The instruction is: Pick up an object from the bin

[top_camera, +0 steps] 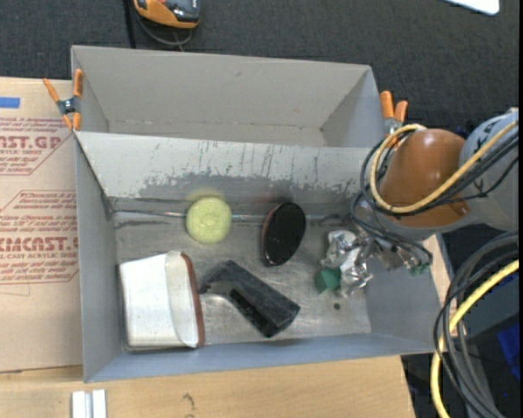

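- Dark carpet lies behind the grey bin [96, 233], whose sloped walls let loose things settle on its floor.
- Camera view: the arm [423, 177] reaches in from the right. Its jaws sit low at the bin's right end, just beside a small green piece [329, 279]; I cannot tell whether they are clenched or released.
- Likely target: that green piece, being nearest.
- Well apart to the left: black oval [283, 232], yellow-green ball [208, 219], black bar [248, 296], white box [148, 303].

The grey metal bin [244, 168] looks matt and scuffed. The yellow-green round ball [209, 219] looks fuzzy, the black oval disc [282, 232] smooth and glossy, the black angled block [248, 297] dull and rough.
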Robot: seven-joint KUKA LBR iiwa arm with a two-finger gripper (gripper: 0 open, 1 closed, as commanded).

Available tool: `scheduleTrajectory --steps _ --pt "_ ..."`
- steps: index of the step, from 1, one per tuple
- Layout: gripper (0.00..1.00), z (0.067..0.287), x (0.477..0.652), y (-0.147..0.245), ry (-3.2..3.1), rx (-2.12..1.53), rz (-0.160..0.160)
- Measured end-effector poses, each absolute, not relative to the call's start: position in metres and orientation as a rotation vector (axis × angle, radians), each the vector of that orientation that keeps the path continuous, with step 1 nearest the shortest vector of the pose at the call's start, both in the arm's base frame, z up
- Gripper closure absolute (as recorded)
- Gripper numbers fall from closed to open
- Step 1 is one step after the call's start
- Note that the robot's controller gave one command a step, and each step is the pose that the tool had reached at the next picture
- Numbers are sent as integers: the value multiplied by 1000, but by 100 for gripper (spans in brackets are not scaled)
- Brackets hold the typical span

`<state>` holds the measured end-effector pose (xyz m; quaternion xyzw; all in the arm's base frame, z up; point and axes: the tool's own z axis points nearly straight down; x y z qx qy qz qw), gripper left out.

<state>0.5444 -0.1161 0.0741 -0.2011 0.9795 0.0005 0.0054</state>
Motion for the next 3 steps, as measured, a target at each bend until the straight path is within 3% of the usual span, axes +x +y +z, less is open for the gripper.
scheduleTrajectory --steps 1,2,3 --pt "100 74 544 -116 3067 -630 1" --pt "100 197 488 -92 2891 -1224 1" --pt "100 197 488 -92 2891 -1225 2"
